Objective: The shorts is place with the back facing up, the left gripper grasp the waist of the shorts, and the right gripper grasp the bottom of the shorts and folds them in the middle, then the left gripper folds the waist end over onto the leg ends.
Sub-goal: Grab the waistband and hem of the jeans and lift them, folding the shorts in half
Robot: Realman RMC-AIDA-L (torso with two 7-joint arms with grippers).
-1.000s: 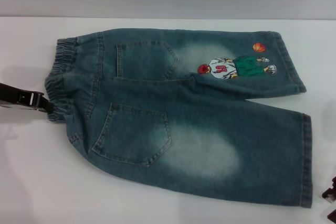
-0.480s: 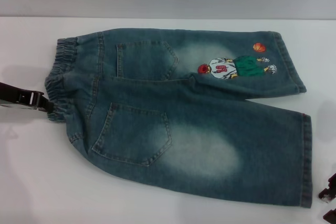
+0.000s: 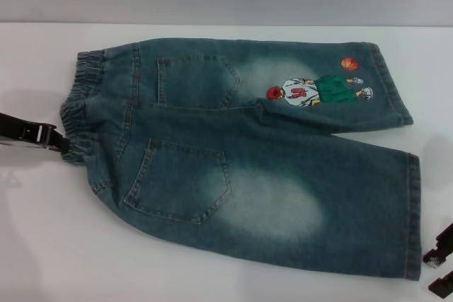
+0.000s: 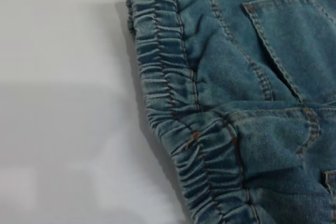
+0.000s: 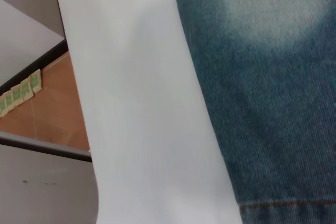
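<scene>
Shorts (image 3: 248, 153) flat on the white table (image 3: 42, 245), back up; left gripper (image 3: 60, 143) at the waist of the shorts (image 3: 81, 114), right gripper (image 3: 437, 274) near the bottom of the shorts (image 3: 413, 217) — left jaws closed on the waistband, right jaws part open and empty — pinch both layers squarely before lifting.

Head cam: high, angled down on whole counter (image 3: 212, 284). Left wrist cam: close over the shorts (image 4: 252, 103) waistband. Right wrist cam: close over hem, counter edge; all share the denim.

Left end effector (image 3: 60, 143) low at left; right end effector (image 3: 440, 270) lower right
</scene>
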